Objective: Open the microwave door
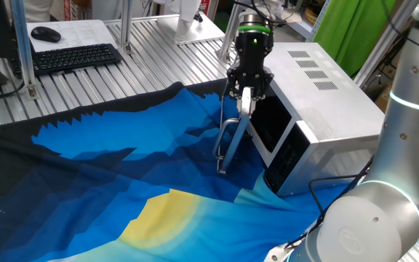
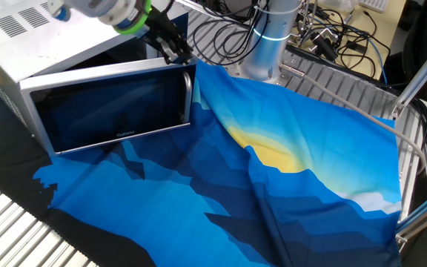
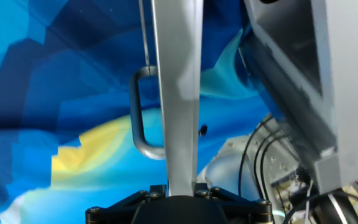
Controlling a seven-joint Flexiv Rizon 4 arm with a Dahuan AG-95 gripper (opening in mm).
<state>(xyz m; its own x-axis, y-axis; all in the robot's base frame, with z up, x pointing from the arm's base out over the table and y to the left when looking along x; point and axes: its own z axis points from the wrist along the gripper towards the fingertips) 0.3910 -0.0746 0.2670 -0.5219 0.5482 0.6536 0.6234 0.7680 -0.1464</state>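
Observation:
The silver-grey microwave (image 1: 326, 94) stands at the back right of the table. Its microwave door (image 2: 110, 111) is swung out from the body, dark glass facing the other fixed view. From one fixed view the door (image 1: 233, 145) shows edge-on. The curved handle (image 2: 187, 96) sits at the door's free end. My gripper (image 1: 246, 98) comes down from above and is shut on the door's top edge near the handle. In the hand view the door's edge (image 3: 178, 93) runs straight up from between my jaws, with the handle (image 3: 137, 118) to its left and the oven body (image 3: 328, 74) on the right.
A blue and yellow cloth (image 1: 122, 182) covers the table in front of the microwave. A keyboard (image 1: 75, 57) and mouse (image 1: 46, 33) lie at the back left. The arm's base (image 1: 384, 211) stands at the right. Cables (image 2: 332, 41) and an aluminium frame (image 2: 414, 148) border the far side.

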